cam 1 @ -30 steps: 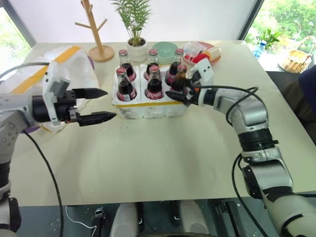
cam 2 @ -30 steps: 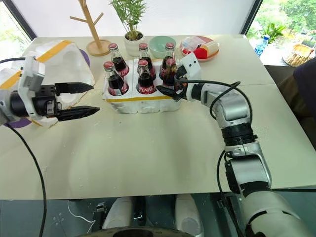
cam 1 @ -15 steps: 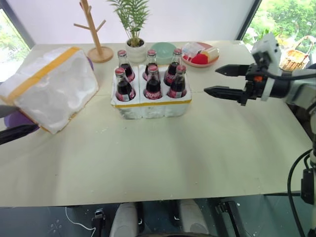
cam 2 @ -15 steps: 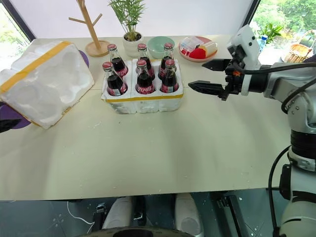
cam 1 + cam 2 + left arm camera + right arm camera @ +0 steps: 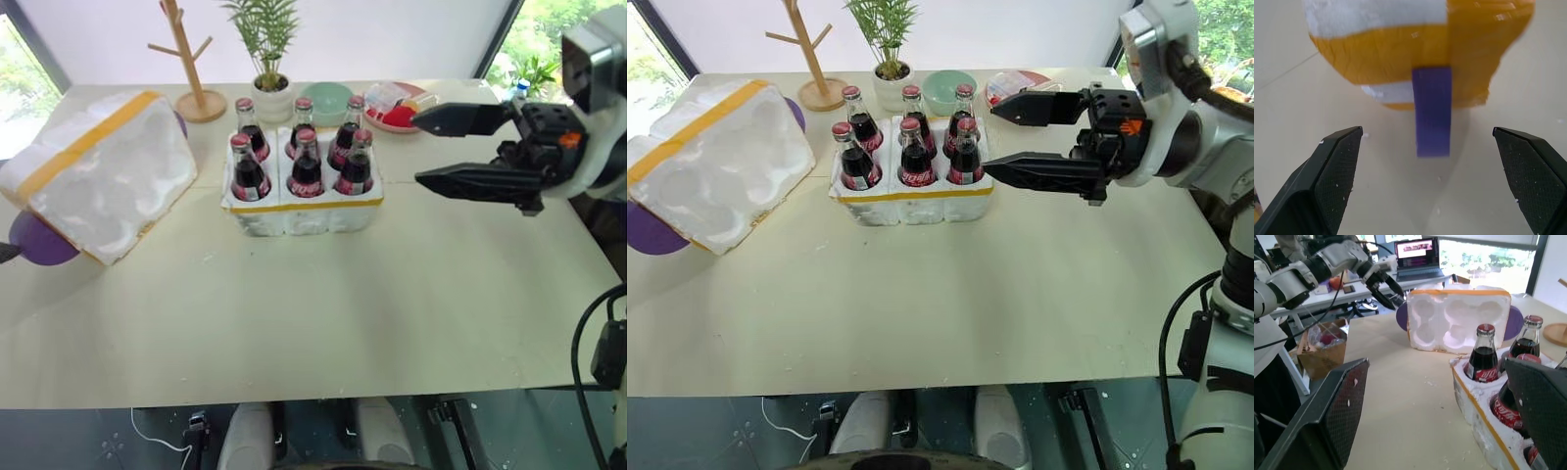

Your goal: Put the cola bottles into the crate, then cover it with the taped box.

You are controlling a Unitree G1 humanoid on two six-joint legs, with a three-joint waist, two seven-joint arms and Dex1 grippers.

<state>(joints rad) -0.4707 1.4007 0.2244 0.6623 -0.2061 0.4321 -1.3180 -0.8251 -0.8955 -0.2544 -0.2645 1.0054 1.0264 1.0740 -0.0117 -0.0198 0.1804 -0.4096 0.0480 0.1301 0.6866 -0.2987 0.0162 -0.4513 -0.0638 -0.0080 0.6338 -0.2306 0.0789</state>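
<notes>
Bottles loaded: all six cola bottles point(image 5: 299, 157) stand in the crate point(image 5: 302, 208), mid-counter point(image 5: 323, 313). Left to do is the cover. Taped box point(image 5: 103, 176) lies tipped on its side well left of the crate, hollow side facing the robot, untouched. Right gripper point(image 5: 1024, 137) hangs in the air just right of the crate, spread wide, empty. Left gripper point(image 5: 1430, 161) also spread, empty, facing the box's taped end. Next, I'd guess: grab the box, flip, lower over the bottles.
</notes>
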